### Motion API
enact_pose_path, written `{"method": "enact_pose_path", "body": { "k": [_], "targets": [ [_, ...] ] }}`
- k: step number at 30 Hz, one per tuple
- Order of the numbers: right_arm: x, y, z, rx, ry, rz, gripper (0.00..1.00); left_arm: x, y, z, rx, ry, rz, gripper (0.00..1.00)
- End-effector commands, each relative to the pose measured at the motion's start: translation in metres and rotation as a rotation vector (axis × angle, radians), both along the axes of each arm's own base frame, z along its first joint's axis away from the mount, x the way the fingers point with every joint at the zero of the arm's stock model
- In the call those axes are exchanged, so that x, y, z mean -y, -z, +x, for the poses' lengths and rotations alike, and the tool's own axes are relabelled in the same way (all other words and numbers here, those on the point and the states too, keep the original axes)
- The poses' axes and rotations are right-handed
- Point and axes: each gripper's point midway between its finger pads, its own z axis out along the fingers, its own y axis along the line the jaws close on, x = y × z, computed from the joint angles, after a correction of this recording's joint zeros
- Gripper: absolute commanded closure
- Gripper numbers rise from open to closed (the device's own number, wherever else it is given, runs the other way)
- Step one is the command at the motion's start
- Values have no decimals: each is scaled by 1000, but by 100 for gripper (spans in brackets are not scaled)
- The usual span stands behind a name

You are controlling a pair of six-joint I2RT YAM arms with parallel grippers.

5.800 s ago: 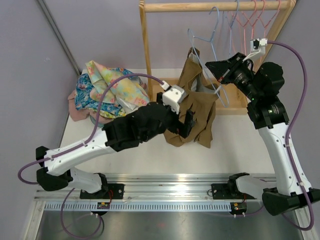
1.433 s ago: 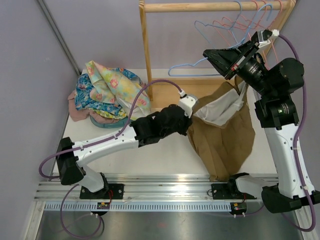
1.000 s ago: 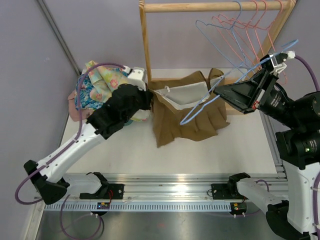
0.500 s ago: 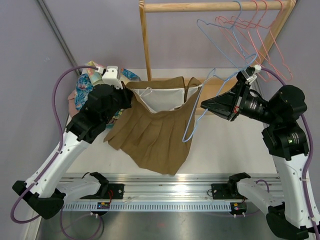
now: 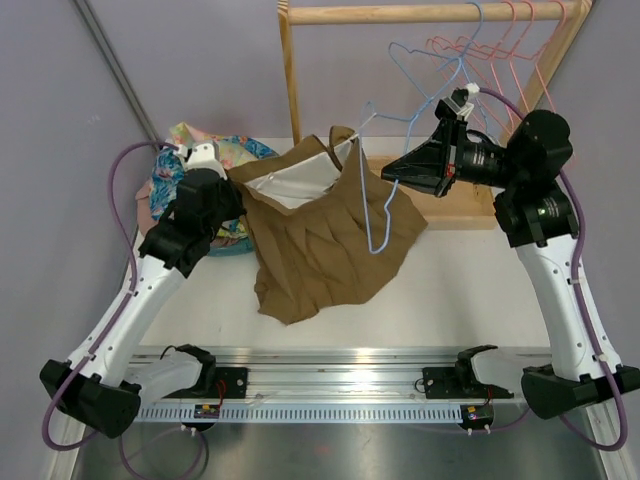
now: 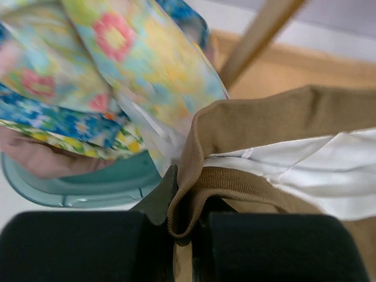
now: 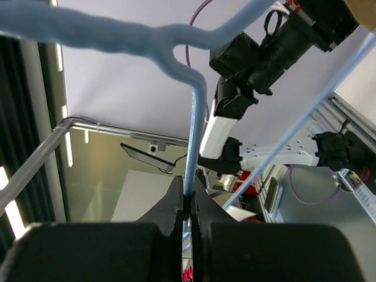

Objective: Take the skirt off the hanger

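Note:
The brown pleated skirt (image 5: 325, 245) hangs above the table, its white lining showing at the waistband (image 6: 258, 117). My left gripper (image 5: 238, 196) is shut on the left end of that waistband; in the left wrist view the brown edge is folded between the jaws (image 6: 185, 218). My right gripper (image 5: 390, 178) is shut on a light blue wire hanger (image 5: 376, 205), which hangs above the skirt's right side. The right wrist view shows the blue wire (image 7: 197, 117) pinched between the fingers (image 7: 189, 202). The skirt's right waistband corner (image 5: 338, 140) stands up beside the hanger; whether it still hooks the wire I cannot tell.
A wooden clothes rack (image 5: 291, 90) stands at the back with several blue and pink hangers (image 5: 500, 45) on its bar. A pile of floral clothes (image 5: 205, 145) fills a teal basket (image 6: 88, 185) at the back left. A metal rail (image 5: 340, 385) runs along the near edge.
My right gripper has moved the blue hanger away from the rack. The skirt has shifted right and back, its right waistband corner rising. My left gripper has closed; the right stays shut.

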Motion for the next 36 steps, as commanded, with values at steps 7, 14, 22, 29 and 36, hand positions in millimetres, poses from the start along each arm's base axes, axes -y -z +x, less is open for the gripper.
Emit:
{"method": "enact_pose_path", "body": {
  "k": [7,14,22,29,36],
  "targets": [
    [15,-45,-91,176,-147,251,100,57,-44,66,103,121,-260,100],
    [24,-61,-131,213,-218,233,100,73,0,108,57,79,-304,100],
    [33,-66,-161,226,-252,254,100,57,12,176,1,-3,-176,100],
    [42,-58,-180,207,-265,319,100,18,16,214,-45,-91,-176,100],
    [40,-40,-182,202,-282,248,100,-12,-37,199,65,-91,-215,100]
  ]
}}
